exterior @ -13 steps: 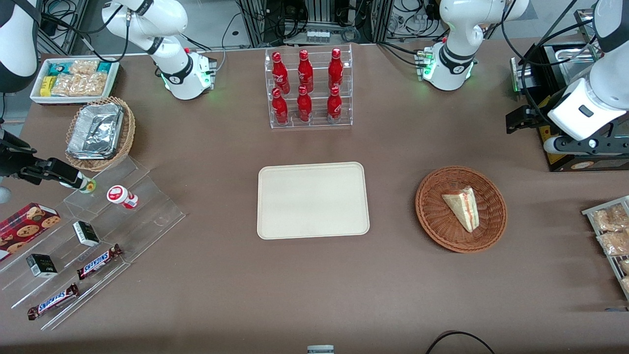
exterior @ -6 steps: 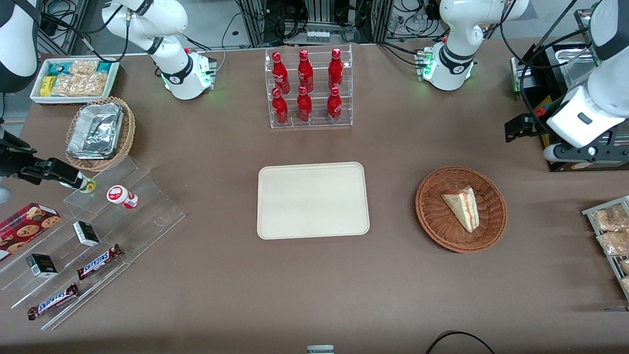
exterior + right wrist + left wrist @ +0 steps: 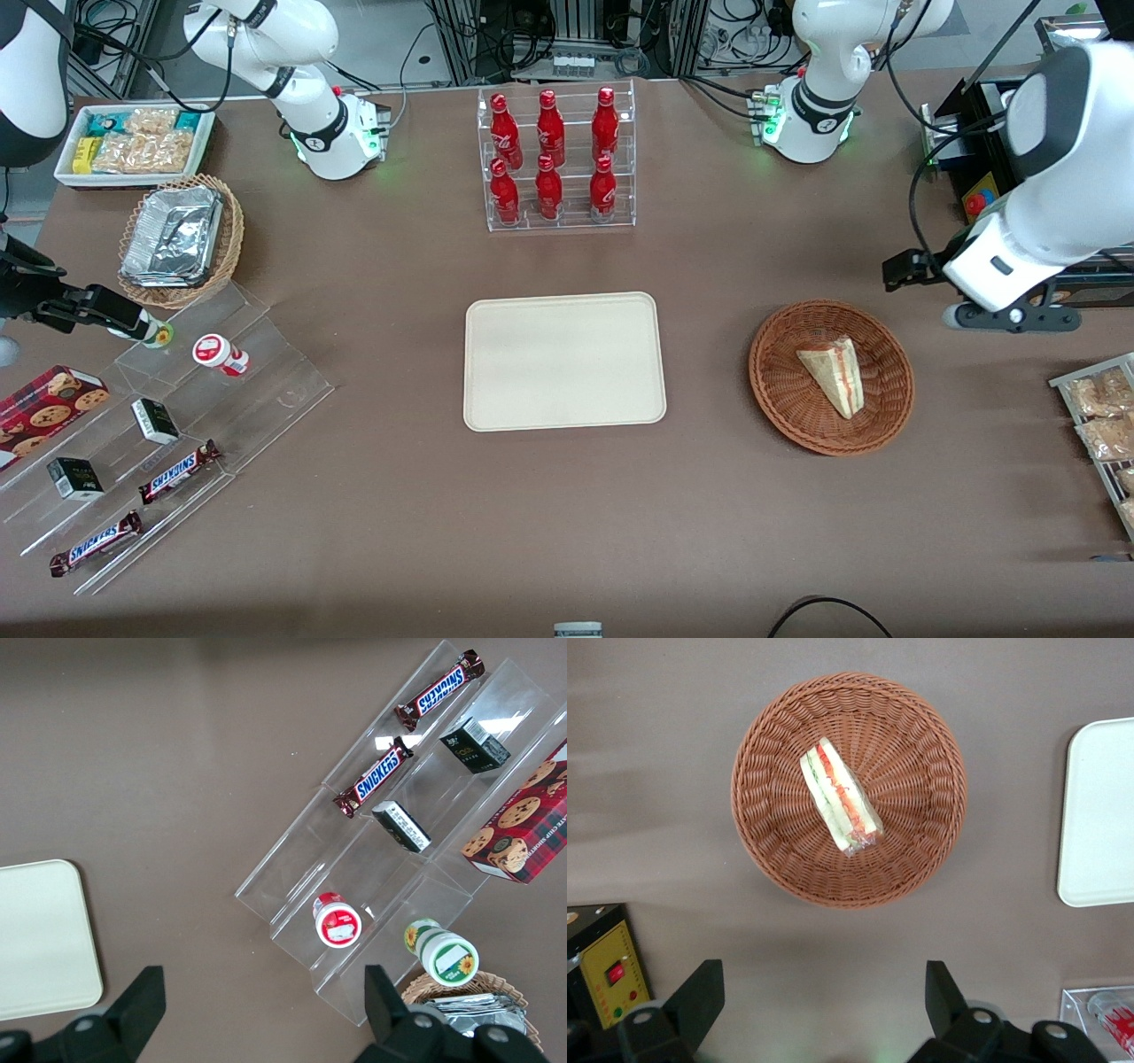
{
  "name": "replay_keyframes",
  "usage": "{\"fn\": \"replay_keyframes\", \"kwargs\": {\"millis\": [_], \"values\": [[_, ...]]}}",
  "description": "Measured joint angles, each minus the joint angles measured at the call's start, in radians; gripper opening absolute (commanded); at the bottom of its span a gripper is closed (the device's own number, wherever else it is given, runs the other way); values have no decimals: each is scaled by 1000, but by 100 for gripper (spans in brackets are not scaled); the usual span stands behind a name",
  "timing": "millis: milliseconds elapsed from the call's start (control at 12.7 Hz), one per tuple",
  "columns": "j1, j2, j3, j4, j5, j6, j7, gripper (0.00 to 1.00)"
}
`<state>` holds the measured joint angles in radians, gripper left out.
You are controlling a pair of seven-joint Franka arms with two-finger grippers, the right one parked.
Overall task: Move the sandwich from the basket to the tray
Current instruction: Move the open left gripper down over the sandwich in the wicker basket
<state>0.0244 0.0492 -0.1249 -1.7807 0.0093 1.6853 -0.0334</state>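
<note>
While the sandwich point(image 3: 834, 377) lies flat inside the basket point(image 3: 780, 381) at the right of the front frame, cut edge with its red-orange stripe facing up, the gripper point(image 3: 822, 1003) hangs in the air over bare table just beside the basket's rim, fingers point(image 3: 698, 994) spread wide with nothing between them. In the front frame the working arm sits upper right of the basket. The tray point(image 3: 496, 390) is dead center, bare, well apart from the basket.
</note>
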Motion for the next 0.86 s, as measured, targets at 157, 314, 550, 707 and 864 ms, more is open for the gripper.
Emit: {"fn": "replay_keyframes", "kwargs": {"millis": [157, 314, 550, 707, 864], "values": [[0, 1, 0, -68, 0, 89, 0, 100], [0, 2, 0, -140, 0, 184, 0, 100], [0, 3, 1, -257, 0, 352, 0, 100], [1, 6, 1, -347, 0, 485, 0, 100], [4, 12, 1, -404, 0, 560, -4, 100]]}}
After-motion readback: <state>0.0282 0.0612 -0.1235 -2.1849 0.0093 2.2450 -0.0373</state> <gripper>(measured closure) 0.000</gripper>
